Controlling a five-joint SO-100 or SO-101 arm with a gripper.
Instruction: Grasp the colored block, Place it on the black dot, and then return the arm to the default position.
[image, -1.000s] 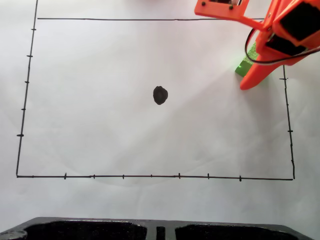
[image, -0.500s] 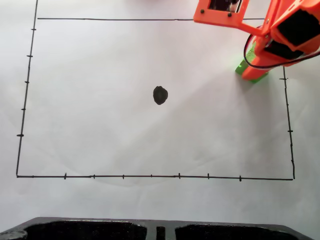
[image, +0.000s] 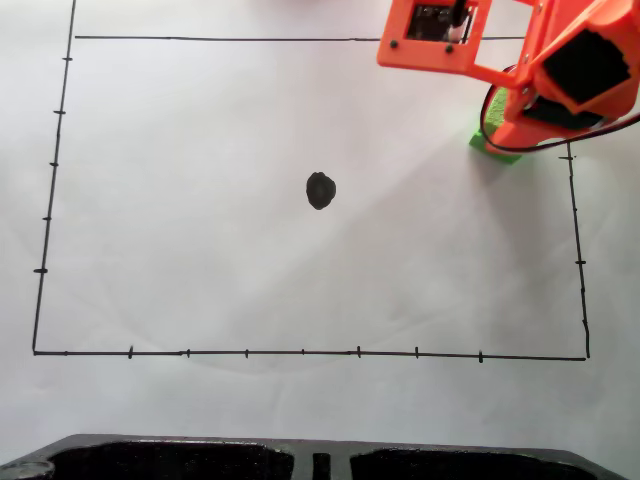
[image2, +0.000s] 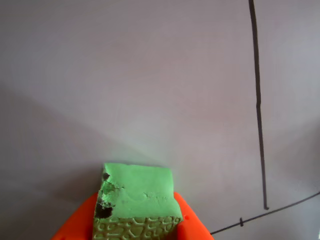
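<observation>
The colored block (image: 488, 146) is a small green cube at the right end of the drawn rectangle in the fixed view, mostly covered by the orange arm (image: 560, 70). The wrist view shows the block (image2: 137, 192) low in the middle, with orange fingers (image2: 189, 225) pressed against both its sides. My gripper (image: 505, 135) is shut on the block. The black dot (image: 320, 190) lies bare in the middle of the paper, well to the left of the block.
A thin black border with ticks (image: 300, 352) frames the white paper; its right line (image2: 257, 100) runs just beside the block. A dark tray-like edge (image: 320, 462) lies along the bottom of the fixed view.
The pointed orange finger that reached down beside the block has swung in against it. The arm has shifted slightly left and down in the fixed view, and more of the block is covered.
</observation>
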